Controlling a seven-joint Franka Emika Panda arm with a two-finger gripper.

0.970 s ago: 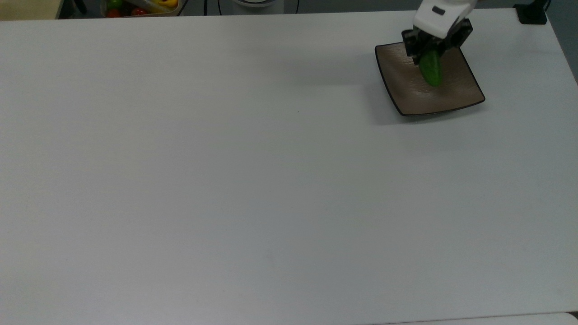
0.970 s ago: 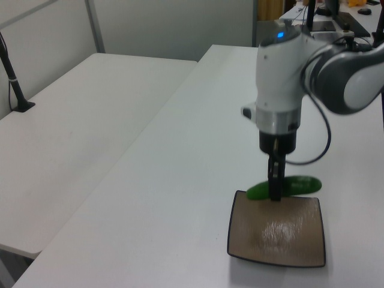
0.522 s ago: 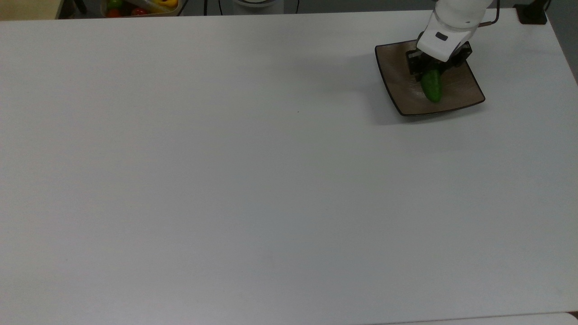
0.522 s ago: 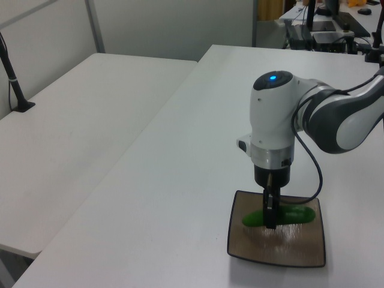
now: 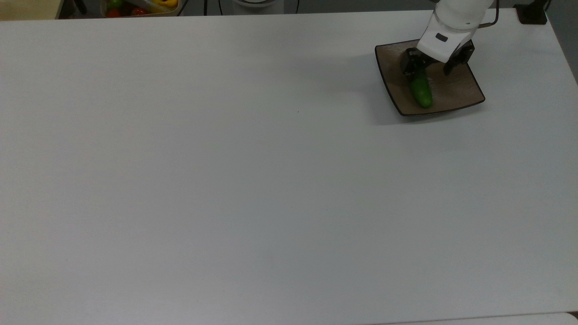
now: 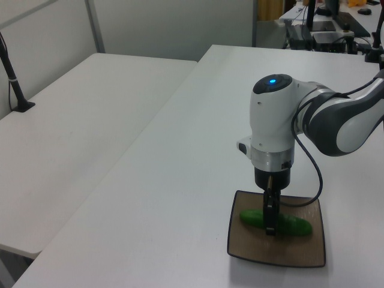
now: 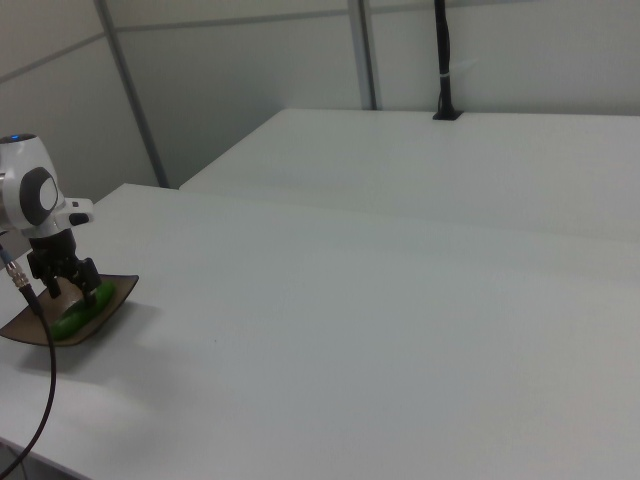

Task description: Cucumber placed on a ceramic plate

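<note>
1. White table (image 5: 253, 180) spans the top view.
2. Plate (image 5: 456, 92), upper right of the top view, bears the cucumber (image 5: 421, 93) lying flat.
3. Gripper (image 5: 432, 67), fingers spread wide, straddles the cucumber's upper end without gripping it.

A glossy dark-green cucumber (image 5: 421, 92) lies on a brown, dark-rimmed ceramic plate (image 5: 456, 90) on a white table (image 5: 226, 180).

The Panda arm reaches in from the top view's upper right, its white wrist pointing straight down. The gripper (image 5: 431, 68) (image 6: 270, 223) (image 7: 68, 283) hangs low with its two black fingers (image 5: 409, 63) spread apart. A blue light glows on top of the wrist in the left view.
</note>
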